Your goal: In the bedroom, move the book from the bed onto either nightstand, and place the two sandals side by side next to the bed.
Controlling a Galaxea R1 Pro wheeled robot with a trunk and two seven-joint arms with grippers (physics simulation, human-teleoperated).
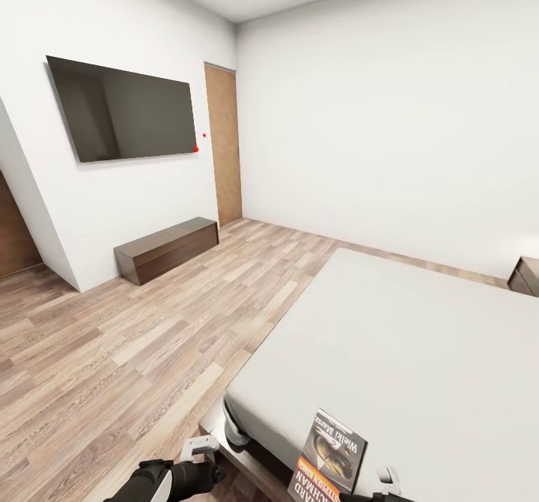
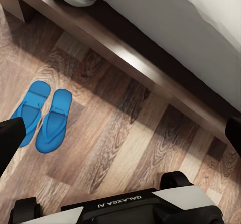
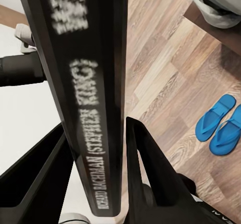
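Observation:
My right gripper (image 3: 98,126) is shut on the book (image 3: 93,98), its dark spine with white lettering standing between the two fingers (image 3: 145,169). In the head view the book (image 1: 333,458) shows its orange-brown cover, tilted up over the near end of the pale grey bed (image 1: 404,337). The two blue sandals (image 2: 42,114) lie side by side on the wood floor near the bed's dark frame (image 2: 150,71); the right wrist view shows the sandals (image 3: 221,126) too. My left gripper (image 2: 123,133) hangs open above the floor, one finger in front of the sandals in its own wrist view, holding nothing.
A nightstand (image 1: 526,276) stands at the far right beside the bed. A black TV (image 1: 123,109) hangs over a long dark bench (image 1: 166,249), with a wooden door (image 1: 224,146) in the corner. Open plank floor (image 1: 150,337) lies left of the bed. My base (image 2: 140,209) is close below.

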